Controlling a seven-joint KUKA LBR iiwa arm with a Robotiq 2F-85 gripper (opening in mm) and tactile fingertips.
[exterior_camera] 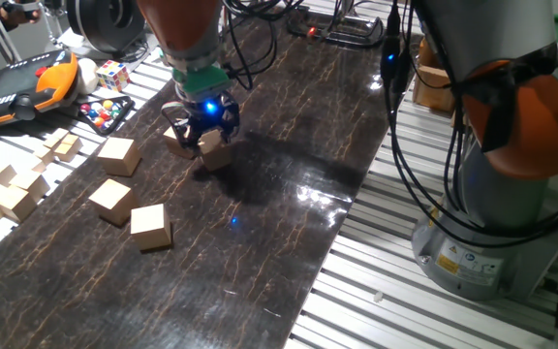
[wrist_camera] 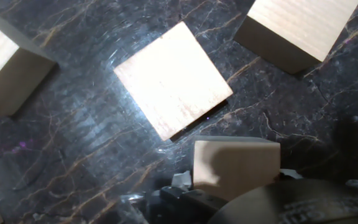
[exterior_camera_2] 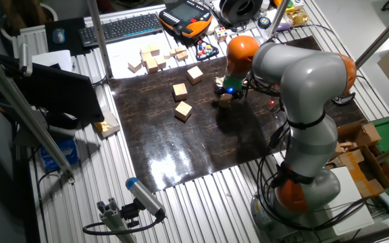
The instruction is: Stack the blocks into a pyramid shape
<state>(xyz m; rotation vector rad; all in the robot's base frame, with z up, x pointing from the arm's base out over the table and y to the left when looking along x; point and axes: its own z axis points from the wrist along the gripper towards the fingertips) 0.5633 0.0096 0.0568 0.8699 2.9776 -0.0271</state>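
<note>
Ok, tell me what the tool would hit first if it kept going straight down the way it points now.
The tool points down and is closing on a block, so that block's top would be hit first. It sits right below the open fingers; the hand view shows another block just beside the line, though depth is unclear.

We see a dark marbled mat (exterior_camera_2: 201, 145) glinting with reflected light over a ribbed aluminium table (exterior_camera_2: 201, 202). Upper left, a black keyboard (exterior_camera_2: 121, 28) sits beside a black monitor (exterior_camera_2: 63, 94).
</note>
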